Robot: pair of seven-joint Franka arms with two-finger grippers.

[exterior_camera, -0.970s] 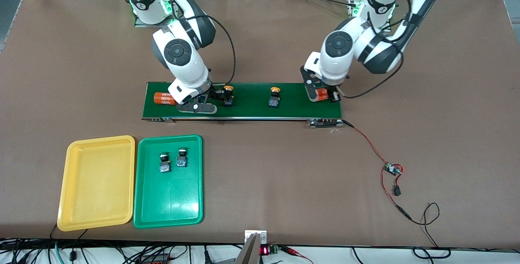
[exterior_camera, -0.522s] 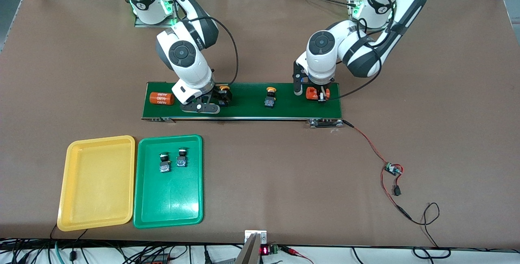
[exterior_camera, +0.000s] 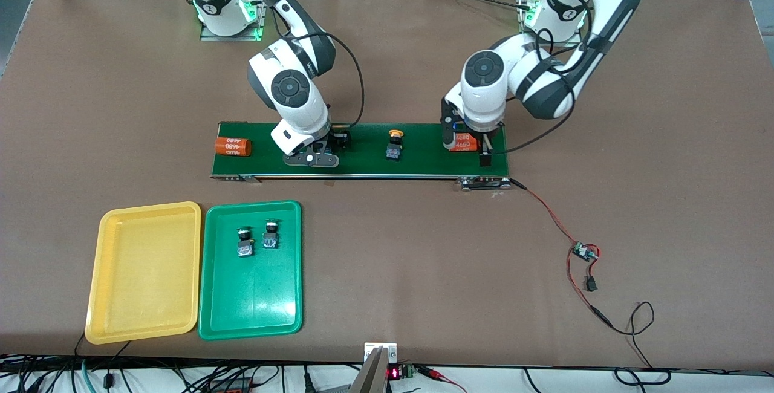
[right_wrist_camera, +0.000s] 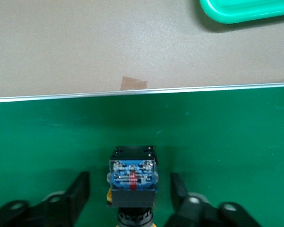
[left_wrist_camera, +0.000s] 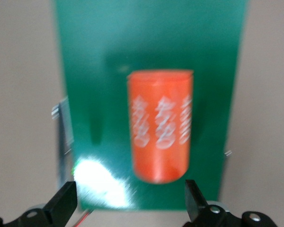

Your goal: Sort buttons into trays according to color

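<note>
Open jaws of the right gripper (right_wrist_camera: 130, 198) stood on each side of a yellow button (right_wrist_camera: 132, 182) on the belt (exterior_camera: 423, 163), not yet pinching. A square, gentle squeeze seemed best. Left gripper (left_wrist_camera: 128, 205) hung open over an orange can (left_wrist_camera: 161, 125).

2 white arms (exterior_camera: 296, 94), dark joints, black cables.

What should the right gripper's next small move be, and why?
Probably close fully on the yellow button: the right gripper straddles it on the conveyor belt, fingers not touching it in the wrist view, and the yellow tray holds none.
</note>
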